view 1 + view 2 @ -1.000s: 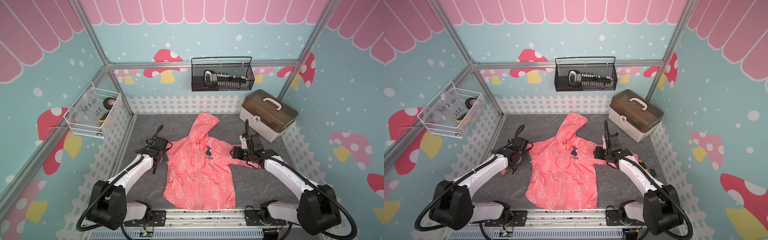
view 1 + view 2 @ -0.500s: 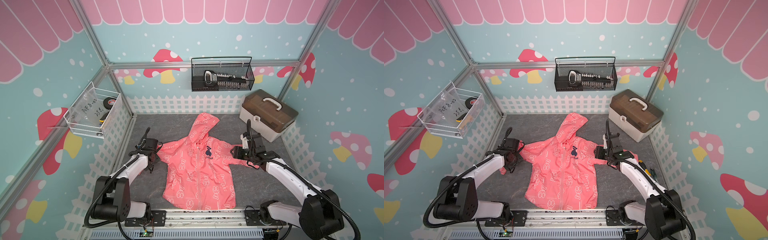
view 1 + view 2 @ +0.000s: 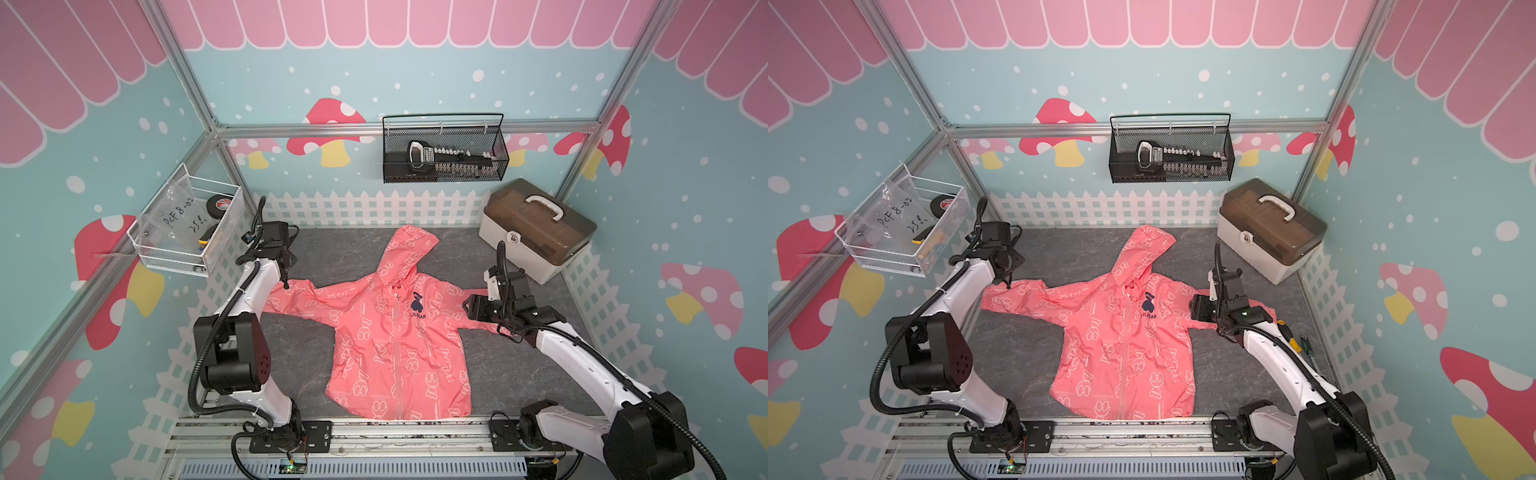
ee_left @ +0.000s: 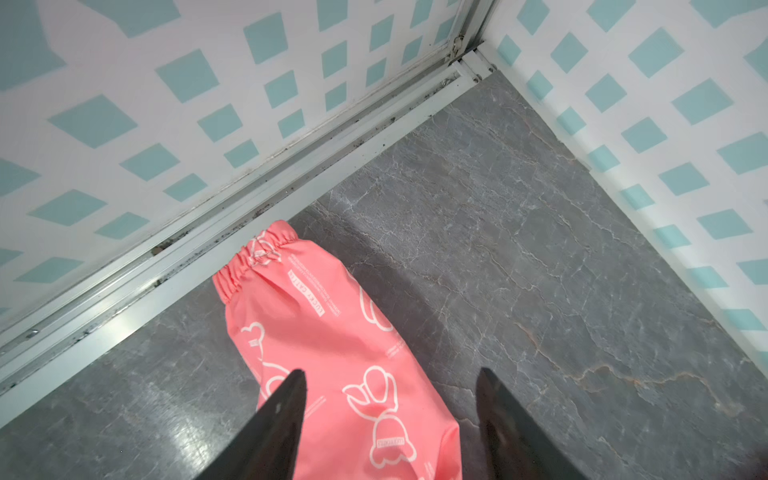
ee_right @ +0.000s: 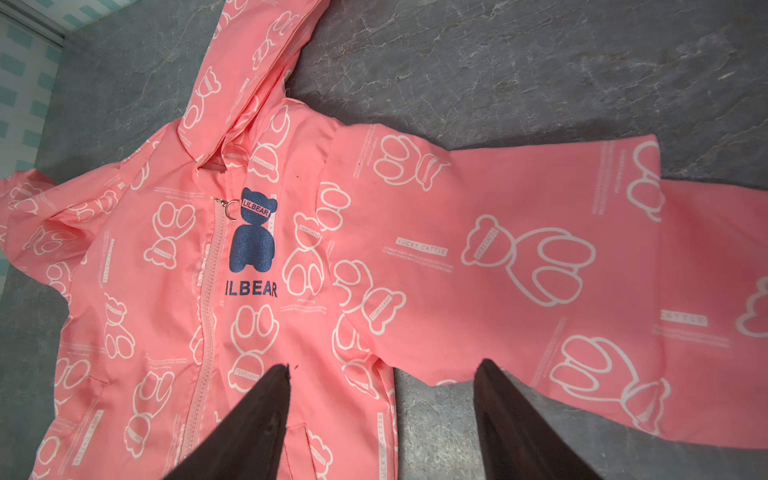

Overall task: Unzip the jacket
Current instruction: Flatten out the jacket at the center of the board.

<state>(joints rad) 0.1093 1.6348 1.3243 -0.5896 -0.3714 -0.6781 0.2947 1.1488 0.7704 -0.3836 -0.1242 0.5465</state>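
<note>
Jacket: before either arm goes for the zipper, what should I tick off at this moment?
1. jacket spread flat, front up: ok.
2. zipper pull in view at the collar, uncovered: ok.
3. left gripper, jaws apart and empty: ok.
4. right gripper, jaws apart and empty: ok.
5. A gripper lined up on the zipper pull: not ok; both are out by the sleeves.
6. Fabric near the zipper pinned against the tug: not ok; nothing holds it.
</note>
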